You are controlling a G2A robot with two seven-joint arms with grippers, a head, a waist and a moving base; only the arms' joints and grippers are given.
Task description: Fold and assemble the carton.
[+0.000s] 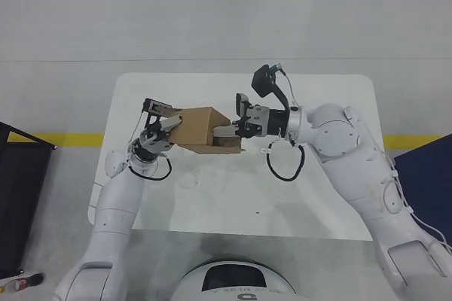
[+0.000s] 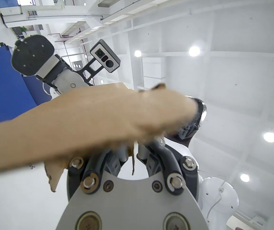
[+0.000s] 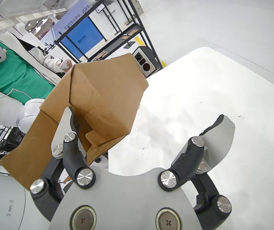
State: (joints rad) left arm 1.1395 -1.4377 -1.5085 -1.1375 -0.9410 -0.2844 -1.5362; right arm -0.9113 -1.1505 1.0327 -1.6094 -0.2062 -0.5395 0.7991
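carton [image 2: 91, 120] blurred, left pincer [image 1: 164, 128] fingertips hidden

You see a white counter [image 1: 316, 203], a yellow floor line [image 1: 68, 139] beyond it, a black rack [image 1: 7, 203] to its left and a small bottle [image 1: 19, 284] on the floor.

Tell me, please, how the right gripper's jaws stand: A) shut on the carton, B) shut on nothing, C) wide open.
C: the right gripper has its jaws wide apart, one at the carton, the other free over the table.
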